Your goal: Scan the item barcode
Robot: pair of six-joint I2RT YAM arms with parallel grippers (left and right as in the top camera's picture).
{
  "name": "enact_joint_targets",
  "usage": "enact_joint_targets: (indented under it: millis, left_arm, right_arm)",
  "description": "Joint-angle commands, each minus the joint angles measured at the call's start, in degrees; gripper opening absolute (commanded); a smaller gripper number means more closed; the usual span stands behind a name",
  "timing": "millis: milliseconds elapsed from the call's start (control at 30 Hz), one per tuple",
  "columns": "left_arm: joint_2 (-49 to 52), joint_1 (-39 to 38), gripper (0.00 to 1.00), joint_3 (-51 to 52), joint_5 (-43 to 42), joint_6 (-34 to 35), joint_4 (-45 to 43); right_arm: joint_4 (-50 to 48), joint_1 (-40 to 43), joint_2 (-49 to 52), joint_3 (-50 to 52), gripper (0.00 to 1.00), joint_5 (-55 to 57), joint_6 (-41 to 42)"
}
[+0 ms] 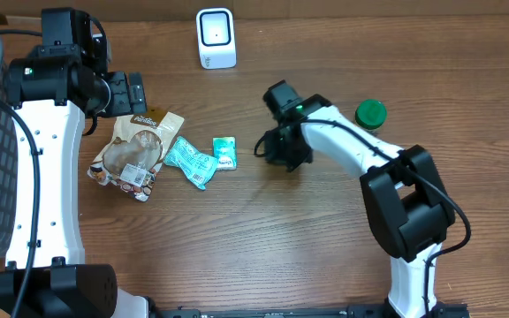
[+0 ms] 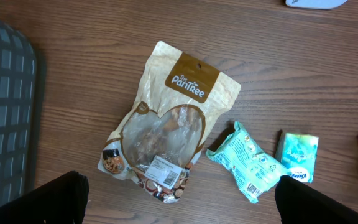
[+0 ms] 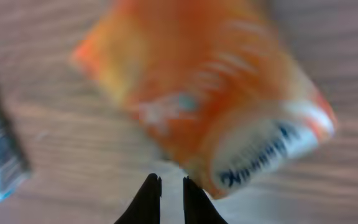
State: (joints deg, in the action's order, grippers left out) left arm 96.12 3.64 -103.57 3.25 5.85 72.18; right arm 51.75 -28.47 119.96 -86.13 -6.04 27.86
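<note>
Right end effector (image 3: 171, 185): fingers nearly closed, thin gap, tips at lower edge of orange packet (image 3: 210, 93). Can't tell if edge pinched, view blurred. Overhead: it sits low on desk (image 1: 263, 252) at frame centre, packet hidden beneath. Left end effector (image 2: 182, 190): wide open, empty, above brown snack pouch (image 2: 166, 124), left of frame. Step, my read: pick-up of item. Next: open, let go of packet on desk.
</note>
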Motion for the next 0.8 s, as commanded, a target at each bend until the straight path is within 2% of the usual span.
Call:
enact_joint_targets:
  millis: [0,167,267,433,667,767]
  left_arm:
    - [-0.7,0.1,0.99,-0.7,-0.3,0.6,-0.1]
    - [-0.7,0.1,1.00,-0.7,-0.3,0.6,0.0]
    - [-0.7,0.1,1.00,-0.7,-0.3,0.6,0.0]
    - [-0.7,0.1,0.99,-0.7,-0.3,0.6,0.0]
    - [-0.7,0.1,1.00,-0.7,-0.3,0.6,0.0]
    - [-0.7,0.1,1.00,-0.7,-0.3,0.6,-0.1]
  right_arm:
    - [-1.1,3.4,-0.3,0.2,0.11,5.4,0.8]
    - [-7.6,8.3,-0.3,0.2,0.11,3.7,-3.3]
    - [-15.9,9.7,-0.3,0.2,0.11,-1.2,-7.5]
    - [-22.7,9.5,-0.3,0.2,0.11,-5.9,-8.0]
    - [-21.5,9.0,-0.3,-0.4,0.12,-6.4,-8.8]
    - [-17.0,9.3,-0.6,-3.2,0.25,-8.8,-8.9]
